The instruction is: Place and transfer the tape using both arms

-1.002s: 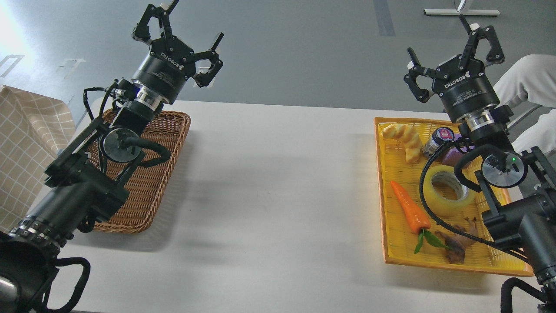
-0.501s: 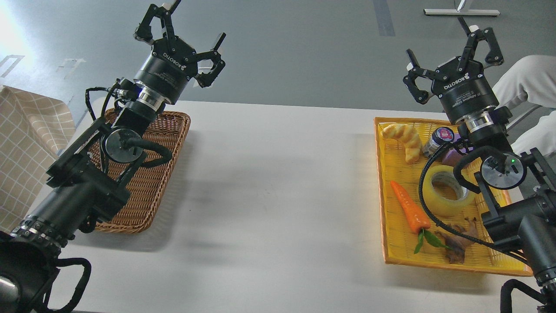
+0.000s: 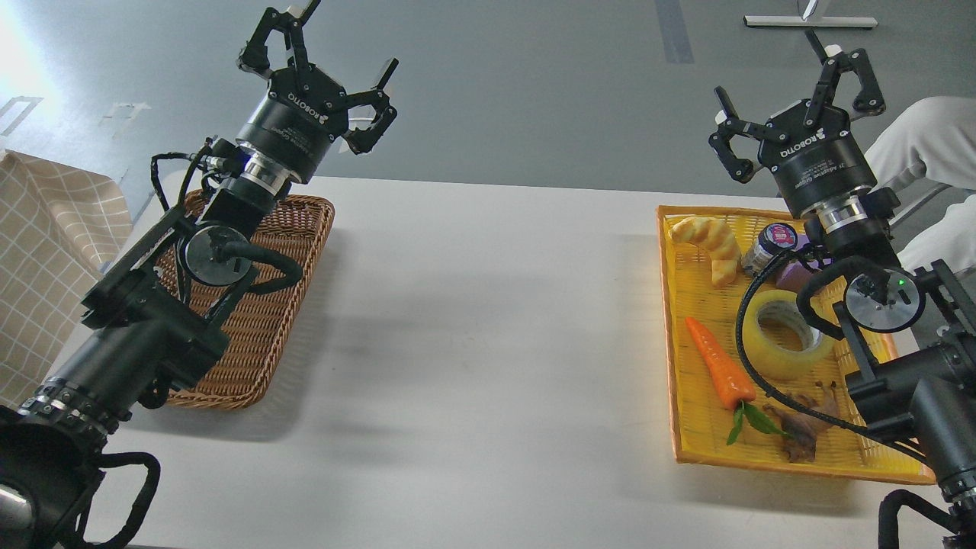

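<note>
Right pincer (image 3: 793, 99) up high, fingers spread wide, holding nothing, far above the yellow tray (image 3: 679, 320) on the right side of the white counter (image 3: 488, 328). Left pincer (image 3: 320, 84) also up high, fingers spread, empty, above the far end of the brown wicker basket (image 3: 267, 305) on the left. Roll of yellow packing tape (image 3: 781, 335) lying flat in the middle of the tray, hole facing up, partly behind a black cable of the right arm. Toy carrot (image 3: 718, 364) just beside the roll on its left, a little brown thing (image 3: 804, 427) near its front, a croissant (image 3: 709, 242), a small round jar (image 3: 768, 245) and a purple thing (image 3: 799, 274) toward the back. Nothing picked up yet, so likely the very start of the job. Best to bring the right pincer straight down over the roll, fingers kept wide, one finger inside the hole and others outside the ring, or all around the rim. Good to stay clear of the carrot and the cable. Squeeze softly, lift straight up, then carry toward the middle for the left pincer to take.
</note>
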You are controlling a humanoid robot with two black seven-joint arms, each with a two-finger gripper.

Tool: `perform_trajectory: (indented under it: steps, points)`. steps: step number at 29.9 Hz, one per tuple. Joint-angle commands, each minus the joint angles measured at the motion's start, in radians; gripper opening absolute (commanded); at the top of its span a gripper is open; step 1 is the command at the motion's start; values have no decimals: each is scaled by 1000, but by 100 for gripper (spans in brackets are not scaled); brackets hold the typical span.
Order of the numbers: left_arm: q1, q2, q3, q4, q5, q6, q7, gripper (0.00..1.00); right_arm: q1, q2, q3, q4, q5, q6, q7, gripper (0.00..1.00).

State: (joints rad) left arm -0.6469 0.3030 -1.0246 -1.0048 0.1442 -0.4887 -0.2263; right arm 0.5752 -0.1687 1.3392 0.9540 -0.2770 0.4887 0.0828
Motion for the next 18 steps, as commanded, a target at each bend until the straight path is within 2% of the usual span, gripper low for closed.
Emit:
perform_trajectory:
  steps: [1,18]
  points:
    - [0,-4,1,0,1,0,-1,98,0,0,0,0,-1,0,0,100]
    - [1,-4,1,3,3,0,-4,98,0,0,-3,-3,-1,0,0,100]
